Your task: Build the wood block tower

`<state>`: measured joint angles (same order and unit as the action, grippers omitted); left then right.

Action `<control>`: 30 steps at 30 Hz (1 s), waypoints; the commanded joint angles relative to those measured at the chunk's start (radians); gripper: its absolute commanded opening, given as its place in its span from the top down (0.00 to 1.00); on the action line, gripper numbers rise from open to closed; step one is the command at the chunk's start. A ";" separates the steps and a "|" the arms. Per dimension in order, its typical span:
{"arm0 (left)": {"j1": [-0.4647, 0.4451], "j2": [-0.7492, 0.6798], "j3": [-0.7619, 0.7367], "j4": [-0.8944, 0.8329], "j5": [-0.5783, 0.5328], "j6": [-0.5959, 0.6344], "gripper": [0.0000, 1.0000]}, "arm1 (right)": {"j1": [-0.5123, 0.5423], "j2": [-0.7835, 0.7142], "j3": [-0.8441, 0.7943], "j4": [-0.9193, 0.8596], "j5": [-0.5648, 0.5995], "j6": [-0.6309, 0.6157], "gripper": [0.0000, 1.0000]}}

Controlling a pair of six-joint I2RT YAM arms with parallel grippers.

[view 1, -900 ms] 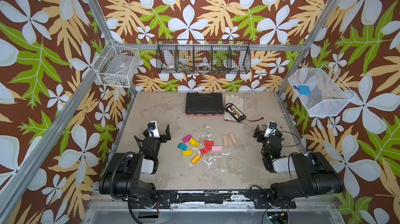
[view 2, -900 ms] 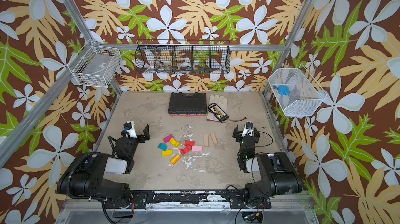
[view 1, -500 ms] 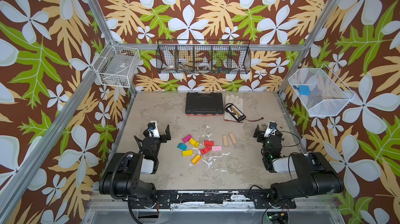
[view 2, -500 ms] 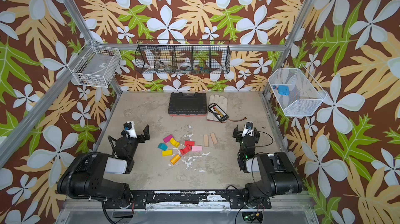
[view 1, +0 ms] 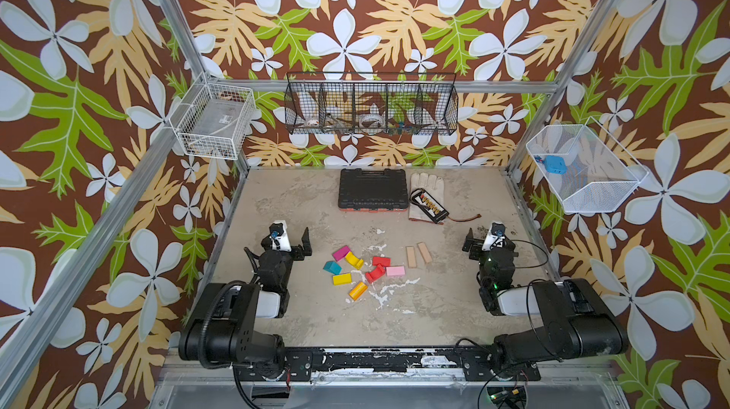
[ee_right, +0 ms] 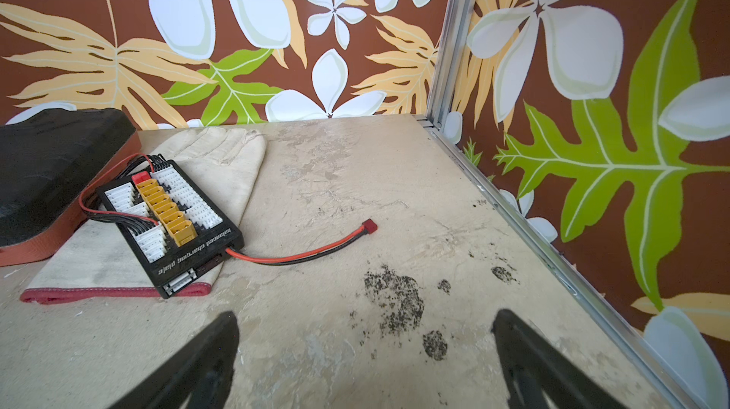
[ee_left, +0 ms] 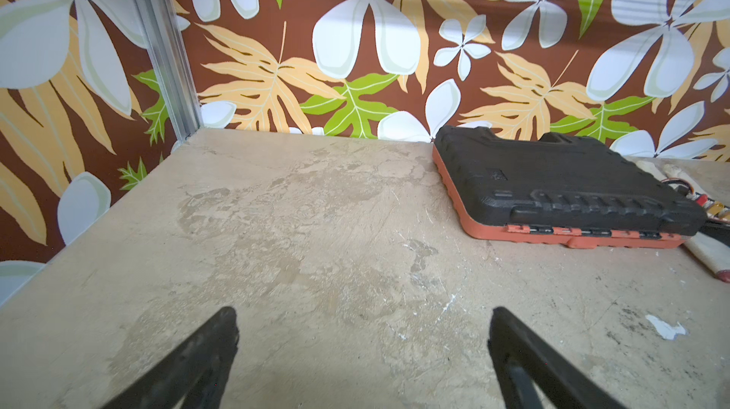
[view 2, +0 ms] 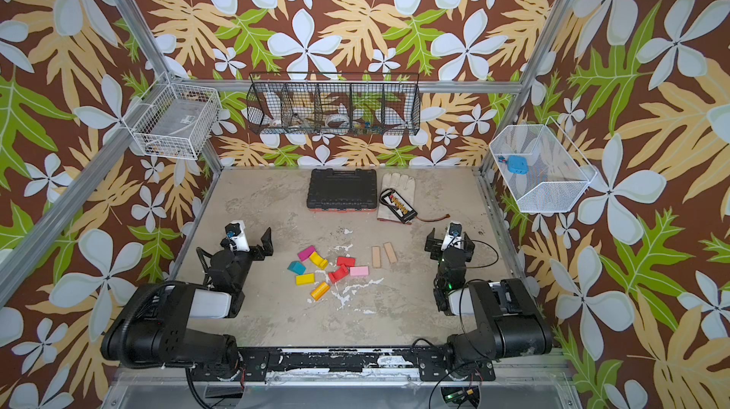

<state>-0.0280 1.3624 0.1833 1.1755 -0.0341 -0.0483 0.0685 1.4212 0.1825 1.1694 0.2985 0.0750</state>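
Observation:
The wood blocks lie loose on the table between the arms in both top views: magenta (view 1: 341, 253), yellow arch (view 1: 354, 259), teal (view 1: 332, 267), yellow brick (view 1: 342, 278), orange half-cylinder (view 1: 358, 290), red pieces (view 1: 381, 261), pink (view 1: 395, 271), and two tan planks (view 1: 411, 257) to their right. No tower shows; nothing is stacked. My left gripper (view 1: 287, 238) (ee_left: 363, 324) rests left of the blocks, open and empty. My right gripper (view 1: 489, 238) (ee_right: 365, 326) rests right of the planks, open and empty. Neither wrist view shows any block.
A black tool case (view 1: 373, 190) lies at the back of the table, with a pale glove (view 1: 426, 186) and a black charging board (ee_right: 170, 221) trailing a red cable beside it. Wire baskets (view 1: 371, 105) hang on the walls. White flecks (view 1: 389, 288) dot the tabletop.

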 commanded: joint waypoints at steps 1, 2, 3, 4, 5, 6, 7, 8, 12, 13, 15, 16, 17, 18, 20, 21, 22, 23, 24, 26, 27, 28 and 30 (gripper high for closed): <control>0.002 -0.144 0.100 -0.294 -0.071 -0.057 0.00 | 0.011 -0.099 0.060 -0.173 0.057 0.012 0.00; 0.002 -0.186 0.137 -0.397 -0.081 -0.067 0.00 | 0.010 -0.158 0.127 -0.352 0.082 0.046 0.00; 0.002 -0.219 0.147 -0.438 -0.070 -0.072 0.00 | 0.010 -0.191 0.191 -0.492 0.109 0.080 0.00; 0.002 -0.253 0.142 -0.444 -0.055 -0.095 0.00 | 0.010 -0.217 0.252 -0.622 0.126 0.126 0.00; 0.002 -0.290 0.125 -0.426 -0.034 -0.124 0.00 | 0.010 -0.233 0.306 -0.740 0.164 0.209 0.00; 0.002 -0.326 0.109 -0.411 -0.015 -0.153 0.00 | 0.011 -0.242 0.360 -0.865 0.205 0.308 0.00; 0.002 -0.373 0.097 -0.406 0.000 -0.207 0.00 | 0.010 -0.245 0.429 -1.023 0.233 0.409 0.00; 0.002 -0.426 0.091 -0.425 0.002 -0.281 0.00 | 0.010 -0.244 0.479 -1.137 0.241 0.466 0.00; 0.002 -0.599 0.157 -0.724 0.058 -0.540 0.00 | 0.009 -0.255 0.538 -1.260 -0.008 0.490 0.00; 0.002 -0.635 0.172 -0.785 0.101 -0.544 0.00 | 0.010 -0.274 0.532 -1.246 -0.141 0.489 0.00; 0.002 -0.708 0.170 -0.864 0.070 -0.574 0.00 | 0.028 -0.306 0.520 -1.240 -0.294 0.517 0.00; 0.003 -0.744 0.170 -0.952 -0.034 -0.648 0.00 | 0.054 -0.313 0.523 -1.251 -0.325 0.517 0.00; 0.005 -0.784 0.165 -1.058 -0.170 -0.766 0.00 | 0.091 -0.314 0.531 -1.269 -0.323 0.499 0.00; 0.008 -0.812 0.162 -1.157 -0.263 -0.873 0.00 | 0.130 -0.313 0.537 -1.284 -0.302 0.482 0.00; 0.021 -0.868 0.153 -1.163 -0.244 -0.919 0.00 | 0.226 -0.302 0.543 -1.312 -0.244 0.463 0.00; 0.023 -0.882 0.160 -1.116 -0.189 -0.903 0.00 | 0.260 -0.299 0.541 -1.314 -0.230 0.465 0.00; 0.023 -0.889 0.179 -1.091 -0.137 -0.903 0.02 | 0.306 -0.297 0.532 -1.297 -0.215 0.459 0.00; 0.023 -0.885 0.208 -1.088 -0.109 -0.914 0.04 | 0.357 -0.296 0.521 -1.281 -0.180 0.454 0.00; 0.023 -0.876 0.239 -1.098 -0.102 -0.918 0.04 | 0.393 -0.290 0.519 -1.276 -0.153 0.455 0.00; 0.024 -0.826 0.295 -1.117 -0.108 -0.896 0.03 | 0.424 -0.263 0.549 -1.294 -0.179 0.452 0.08; 0.023 -0.797 0.308 -1.126 -0.114 -0.872 0.06 | 0.432 -0.248 0.565 -1.309 -0.176 0.444 0.12; 0.024 -0.759 0.303 -1.140 -0.122 -0.862 0.11 | 0.447 -0.231 0.576 -1.331 -0.139 0.444 0.12; 0.021 -0.686 0.207 -1.058 -0.112 -0.854 0.19 | 0.452 -0.202 0.571 -1.351 -0.127 0.449 0.15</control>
<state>-0.0067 0.6163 0.4538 0.1265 -0.1535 -0.9092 0.5117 1.1957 0.7506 -0.1310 0.1280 0.5335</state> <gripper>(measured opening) 0.833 0.860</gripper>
